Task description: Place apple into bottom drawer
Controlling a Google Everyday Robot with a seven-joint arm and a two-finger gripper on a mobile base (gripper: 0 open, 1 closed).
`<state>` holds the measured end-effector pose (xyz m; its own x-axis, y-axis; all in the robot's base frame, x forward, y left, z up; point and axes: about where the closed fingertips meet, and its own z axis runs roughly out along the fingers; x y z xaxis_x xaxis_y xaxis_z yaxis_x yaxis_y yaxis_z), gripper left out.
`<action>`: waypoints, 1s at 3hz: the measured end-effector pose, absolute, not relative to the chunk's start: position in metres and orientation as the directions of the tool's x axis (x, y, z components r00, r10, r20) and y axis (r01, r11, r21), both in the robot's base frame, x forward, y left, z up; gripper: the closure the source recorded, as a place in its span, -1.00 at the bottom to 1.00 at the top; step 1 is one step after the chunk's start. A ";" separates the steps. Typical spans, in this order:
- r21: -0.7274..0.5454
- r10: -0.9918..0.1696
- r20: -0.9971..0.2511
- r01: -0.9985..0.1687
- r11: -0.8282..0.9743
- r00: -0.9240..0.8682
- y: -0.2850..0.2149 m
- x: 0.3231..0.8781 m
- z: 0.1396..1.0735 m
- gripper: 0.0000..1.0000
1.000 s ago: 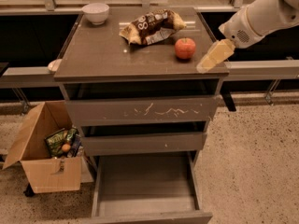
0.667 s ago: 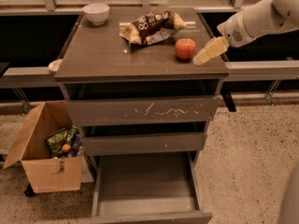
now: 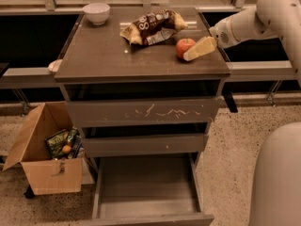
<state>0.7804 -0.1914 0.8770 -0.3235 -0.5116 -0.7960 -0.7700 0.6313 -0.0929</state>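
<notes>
The red-orange apple (image 3: 184, 46) sits on the cabinet top (image 3: 103, 51), near its right edge and just below a chip bag. My gripper (image 3: 199, 49), cream-coloured, reaches in from the right on a white arm and lies right against the apple's right side, low over the cabinet top. The bottom drawer (image 3: 146, 189) is pulled out at the foot of the cabinet. Its smooth grey floor is bare.
A brown chip bag (image 3: 153, 26) and a white bowl (image 3: 96, 12) are on the cabinet top. The scratched top drawer (image 3: 141, 111) and the middle drawer (image 3: 146, 145) are closed. An open cardboard box (image 3: 42, 173) of packets stands at the left. My base (image 3: 277, 178) fills the lower right.
My gripper has moved left along the cabinet top, from a little way right of the apple to right against its side. The apple has not moved.
</notes>
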 end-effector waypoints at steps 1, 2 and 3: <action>-0.070 -0.470 -0.821 -0.760 0.646 -0.324 -0.175 0.804 0.865 -1.00; -0.063 -0.452 -0.831 -0.753 0.655 -0.324 -0.167 0.814 0.859 -1.00; -0.045 -0.439 -0.836 -0.757 0.652 -0.329 -0.157 0.819 0.850 -0.65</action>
